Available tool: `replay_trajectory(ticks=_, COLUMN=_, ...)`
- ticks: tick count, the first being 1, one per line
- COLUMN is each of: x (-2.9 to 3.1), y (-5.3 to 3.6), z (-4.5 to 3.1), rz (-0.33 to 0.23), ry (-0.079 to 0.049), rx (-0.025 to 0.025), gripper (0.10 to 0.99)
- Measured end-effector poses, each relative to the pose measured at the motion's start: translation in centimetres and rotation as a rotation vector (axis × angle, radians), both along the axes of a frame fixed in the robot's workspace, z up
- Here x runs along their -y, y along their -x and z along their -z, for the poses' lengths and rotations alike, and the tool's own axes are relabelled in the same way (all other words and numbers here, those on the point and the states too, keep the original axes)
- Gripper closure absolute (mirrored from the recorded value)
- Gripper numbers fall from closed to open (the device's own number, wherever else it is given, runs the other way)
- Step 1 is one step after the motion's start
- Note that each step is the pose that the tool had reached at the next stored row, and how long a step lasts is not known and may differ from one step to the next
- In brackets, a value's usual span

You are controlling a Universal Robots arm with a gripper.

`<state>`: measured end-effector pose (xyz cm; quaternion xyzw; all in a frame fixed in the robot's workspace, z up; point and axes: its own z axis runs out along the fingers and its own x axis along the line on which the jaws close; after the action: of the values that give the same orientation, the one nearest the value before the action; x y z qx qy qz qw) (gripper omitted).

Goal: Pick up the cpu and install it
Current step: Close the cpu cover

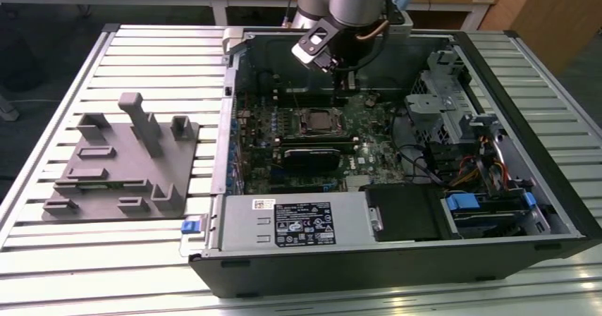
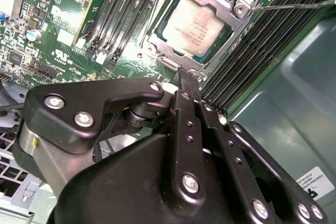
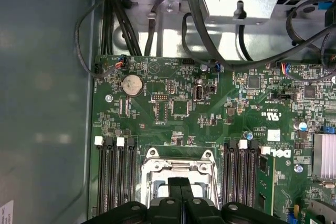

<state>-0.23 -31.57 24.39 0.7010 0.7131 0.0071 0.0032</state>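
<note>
Silvery cpu (image 2: 197, 26) seated in the socket frame (image 2: 227, 4) of the motherboard (image 2: 58, 19), with the gripper (image 2: 188, 76) poised just above the frame's near edge.

Detail: in the second wrist view the chip lies flat and square inside the metal frame, flanked by rows of memory slots (image 2: 126, 9); in the exterior view the arm reaches down into the open computer case (image 1: 555, 210), well apart from the grey fixture blocks (image 1: 123, 161) on the slatted table (image 1: 94, 274). The jaws are pressed together, tip to tip, and pinch nothing; whether the tips touch the frame cannot be told. Judged risk: the chip appears unclamped, so a sideways nudge from the closed tips could shift it off its seat or bend contacts beneath.
</note>
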Motion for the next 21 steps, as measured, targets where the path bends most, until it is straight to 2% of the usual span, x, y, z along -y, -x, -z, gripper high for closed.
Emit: replay_trajectory(ticks=21, x=0.18, y=0.85, z=0.12, rz=0.0, ry=0.0, rx=0.0, gripper=0.98)
